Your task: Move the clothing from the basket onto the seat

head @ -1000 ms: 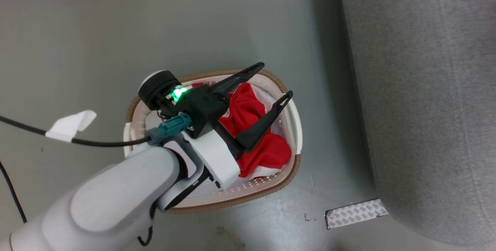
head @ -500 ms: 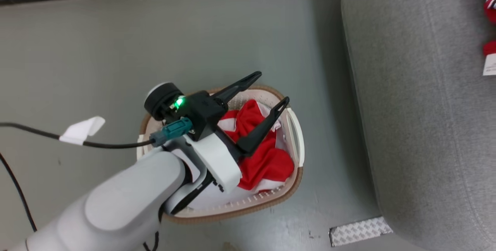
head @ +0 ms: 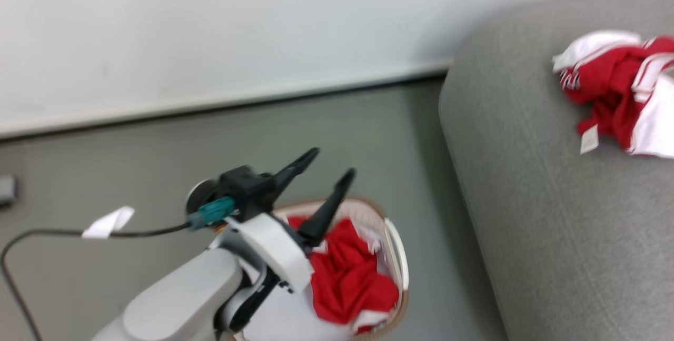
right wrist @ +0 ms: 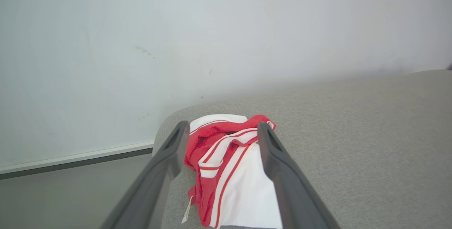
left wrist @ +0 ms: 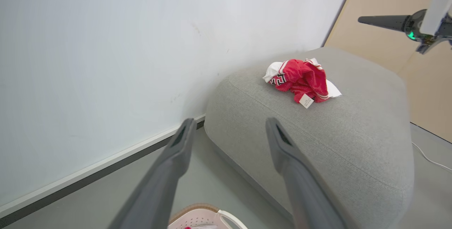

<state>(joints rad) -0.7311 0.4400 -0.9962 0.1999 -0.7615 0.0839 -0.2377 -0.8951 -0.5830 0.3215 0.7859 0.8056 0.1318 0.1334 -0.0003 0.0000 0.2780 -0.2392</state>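
Dark grey fingers [head: 329, 209] of the left claw [head: 333, 164] are spread wide and hold nothing. They point up and away, above the far rim of the basket [head: 398, 257]. Behind them sits the black wrist block with a teal plug [head: 212, 211], and behind that the pale forearm [head: 179, 304], which covers the near side of the basket. A black cable [head: 63, 233] with a scrap of white tape [head: 108, 221] on it runs off to the left from the plug.

Under the claw, but not touching it, a heap of red clothes [head: 347, 278] with some white cloth showing at its edges lies inside the basket. The basket stands on the grey-green floor [head: 131, 172], just beside the end of the grey sofa [head: 553, 225].

In its own wrist view the right claw [right wrist: 223, 126] is also wide open and empty. It is aimed at a crumpled red and white bundle [head: 616, 83] that lies beyond its fingers on top of the sofa, near the end by the wall. The left wrist view shows this claw up in the air, well clear of the cushion. The bundle has white stripes, dark lettering on one fold, and a small white tag [head: 588, 140] hanging at its near side.

A plain white wall [head: 210, 25] with a pale skirting board [head: 210, 103] runs behind the sofa and the basket.
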